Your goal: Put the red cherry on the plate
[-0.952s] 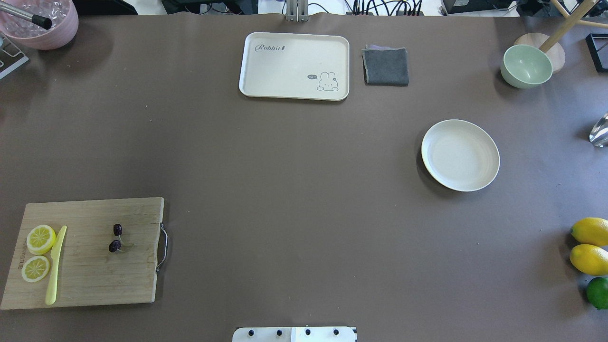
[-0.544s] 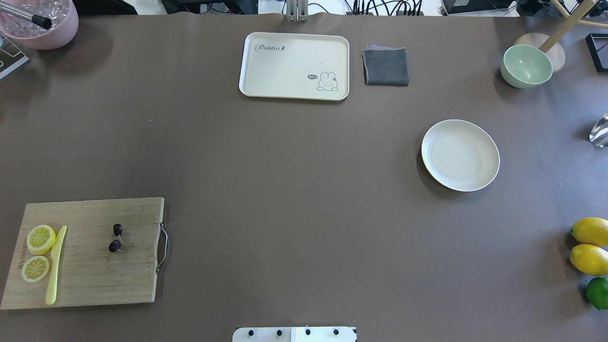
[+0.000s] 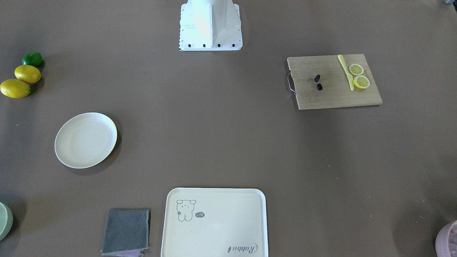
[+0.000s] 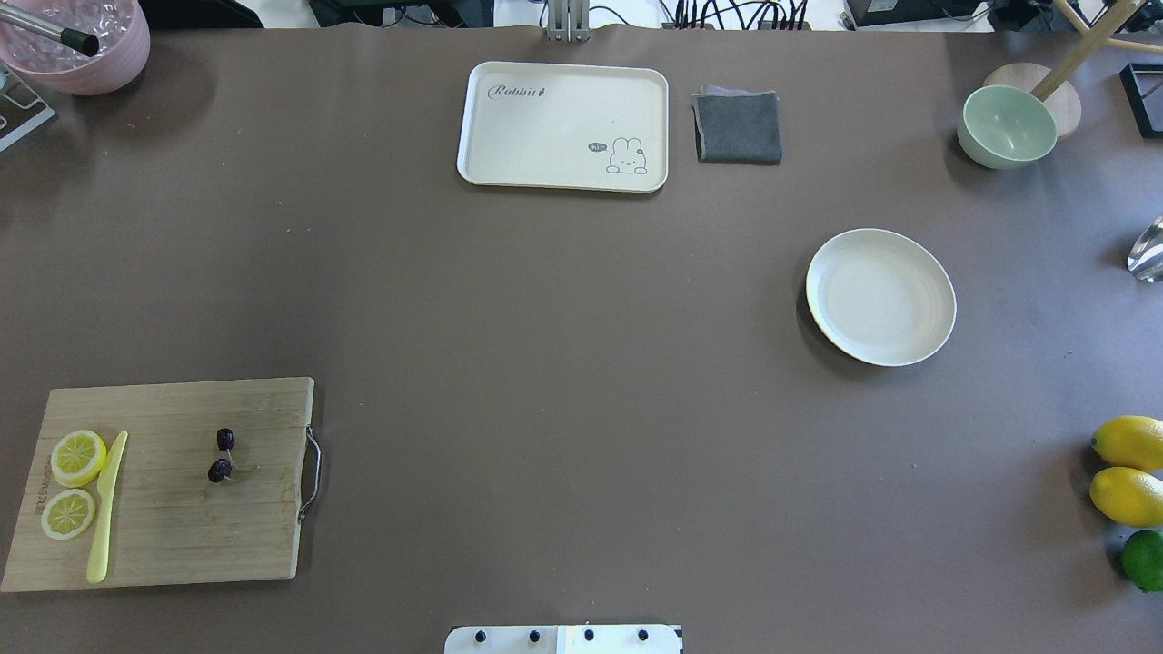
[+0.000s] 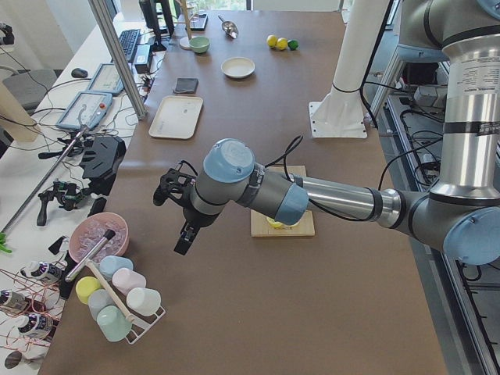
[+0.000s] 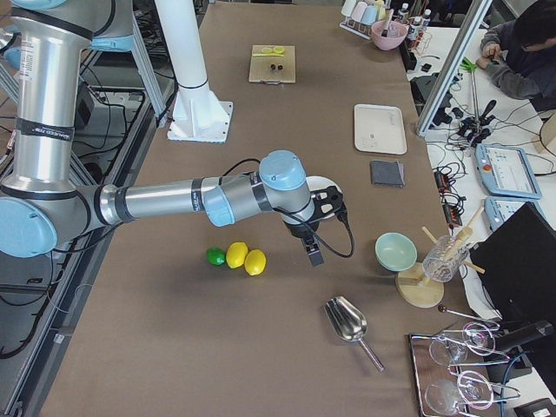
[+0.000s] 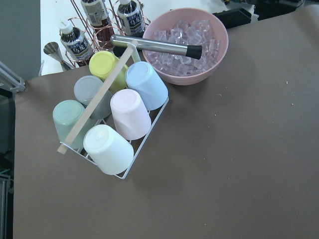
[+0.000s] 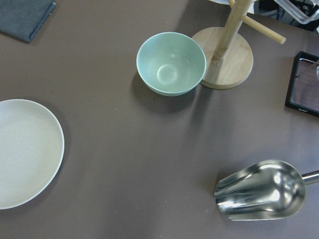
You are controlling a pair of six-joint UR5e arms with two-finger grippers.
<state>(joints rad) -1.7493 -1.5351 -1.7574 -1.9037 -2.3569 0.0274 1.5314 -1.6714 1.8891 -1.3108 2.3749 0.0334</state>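
Observation:
The red cherry (image 4: pixel 221 456), a tiny dark pair on a thin stem, lies on the wooden cutting board (image 4: pixel 173 536) at the table's near left; it also shows in the front-facing view (image 3: pixel 317 82). The empty cream plate (image 4: pixel 880 297) sits on the right half of the table (image 3: pixel 85 140), and its edge is seen in the right wrist view (image 8: pixel 25 149). My left gripper (image 5: pixel 182 238) hangs over the table's left end near the ice bowl, far from the cherry. My right gripper (image 6: pixel 313 254) hovers just beyond the plate. I cannot tell whether either is open or shut.
Two lemon slices (image 4: pixel 74 481) and a yellow knife (image 4: pixel 107 509) share the board. A rabbit tray (image 4: pixel 563 125) and grey cloth (image 4: pixel 738 127) lie at the far edge. A green bowl (image 4: pixel 1007 125), lemons and a lime (image 4: pixel 1140 555), a metal scoop (image 8: pixel 261 191), a pink ice bowl (image 7: pixel 182 47) and a cup rack (image 7: pixel 112 119) ring the table.

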